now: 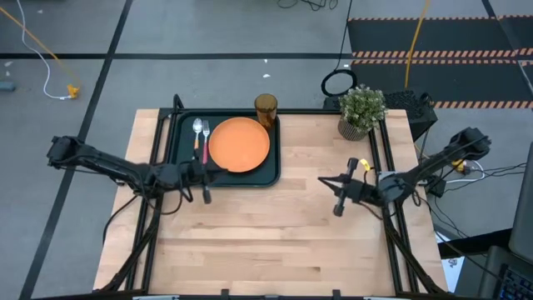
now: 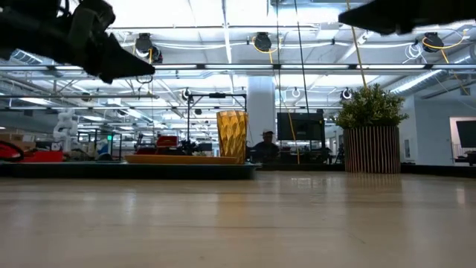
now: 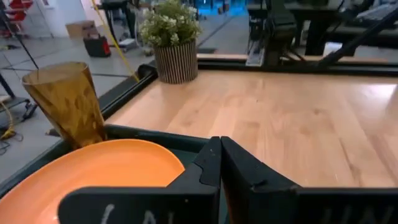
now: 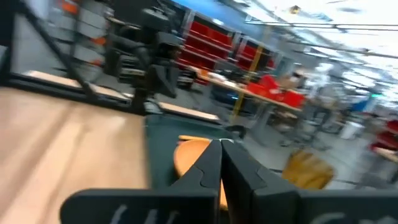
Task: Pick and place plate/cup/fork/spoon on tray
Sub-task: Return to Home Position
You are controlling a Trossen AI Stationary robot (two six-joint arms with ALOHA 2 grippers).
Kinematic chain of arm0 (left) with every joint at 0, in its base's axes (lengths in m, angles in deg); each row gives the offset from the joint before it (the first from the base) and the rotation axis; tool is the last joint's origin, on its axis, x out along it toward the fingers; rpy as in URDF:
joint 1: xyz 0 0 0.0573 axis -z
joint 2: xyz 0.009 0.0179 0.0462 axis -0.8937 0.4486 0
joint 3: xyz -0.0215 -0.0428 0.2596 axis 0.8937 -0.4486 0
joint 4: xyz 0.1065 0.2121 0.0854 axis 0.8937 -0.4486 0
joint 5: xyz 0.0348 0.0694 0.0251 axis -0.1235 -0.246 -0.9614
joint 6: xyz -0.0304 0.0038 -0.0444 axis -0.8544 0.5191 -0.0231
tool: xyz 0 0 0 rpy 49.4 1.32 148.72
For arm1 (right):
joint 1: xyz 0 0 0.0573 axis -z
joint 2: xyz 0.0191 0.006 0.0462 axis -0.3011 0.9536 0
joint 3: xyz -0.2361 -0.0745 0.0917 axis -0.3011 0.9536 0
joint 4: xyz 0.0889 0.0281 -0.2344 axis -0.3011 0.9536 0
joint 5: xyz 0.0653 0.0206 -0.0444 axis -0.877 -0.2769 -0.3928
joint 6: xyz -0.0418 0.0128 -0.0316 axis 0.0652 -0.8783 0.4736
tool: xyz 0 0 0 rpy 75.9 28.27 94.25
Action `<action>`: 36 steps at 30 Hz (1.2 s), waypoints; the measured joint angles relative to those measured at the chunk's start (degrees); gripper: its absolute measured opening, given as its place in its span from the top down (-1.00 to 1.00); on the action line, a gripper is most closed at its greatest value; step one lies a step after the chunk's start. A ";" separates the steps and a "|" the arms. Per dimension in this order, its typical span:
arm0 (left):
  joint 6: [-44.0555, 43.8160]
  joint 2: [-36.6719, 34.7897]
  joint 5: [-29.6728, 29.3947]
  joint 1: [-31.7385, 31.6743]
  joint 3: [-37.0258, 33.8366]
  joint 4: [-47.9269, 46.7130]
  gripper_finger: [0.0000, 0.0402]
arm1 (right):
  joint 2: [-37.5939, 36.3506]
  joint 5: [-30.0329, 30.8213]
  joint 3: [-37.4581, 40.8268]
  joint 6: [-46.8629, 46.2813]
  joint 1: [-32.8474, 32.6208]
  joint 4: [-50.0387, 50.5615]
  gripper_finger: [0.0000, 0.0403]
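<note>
The dark tray (image 1: 175, 142) lies at the table's far left. On it lie the orange plate (image 1: 239, 144), the amber cup (image 1: 265, 109) at its far right corner, the orange-handled spoon (image 1: 197, 137) and the pink-handled fork (image 1: 205, 138) left of the plate. The cup (image 3: 65, 102) and plate (image 3: 93, 171) also show in the left wrist view. My left gripper (image 1: 208, 171) is shut and empty, above the tray's near edge. My right gripper (image 1: 321, 178) is shut and empty, above the table's right half.
A potted green plant (image 1: 361, 112) stands at the table's far right. Bare wood fills the table's middle and near half. Black frame rails run along both table sides.
</note>
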 joint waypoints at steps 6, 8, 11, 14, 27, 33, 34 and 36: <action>-0.80 0.00 5.10 -0.09 -7.51 11.51 0.97 | -8.25 -11.00 8.98 -4.78 0.11 0.06 1.00; -1.02 -0.02 5.89 -0.09 -8.96 13.76 0.97 | -10.37 -12.54 10.69 -6.11 0.13 -0.08 1.00; -0.90 -0.01 5.90 -0.09 -10.37 15.85 0.97 | -12.95 -15.05 12.01 -7.01 0.32 0.00 1.00; -0.45 -0.02 5.94 -0.11 -10.83 17.25 0.97 | -14.72 -20.77 12.36 -7.37 1.24 0.16 1.00; 2.30 -0.04 6.05 -0.15 -10.85 18.43 0.97 | -15.09 -37.57 12.34 -10.64 11.06 1.32 1.00; 2.67 -0.04 6.07 -0.96 -10.85 18.59 0.97 | -15.08 -39.53 12.34 -10.39 15.45 1.35 1.00; 2.67 -0.04 6.09 -1.32 -10.85 18.82 0.97 | -15.09 -39.54 12.34 -10.23 16.19 1.37 1.00; 2.89 -0.04 6.74 -2.07 -10.87 19.56 0.97 | -15.09 -39.53 12.34 -9.56 17.59 1.46 1.00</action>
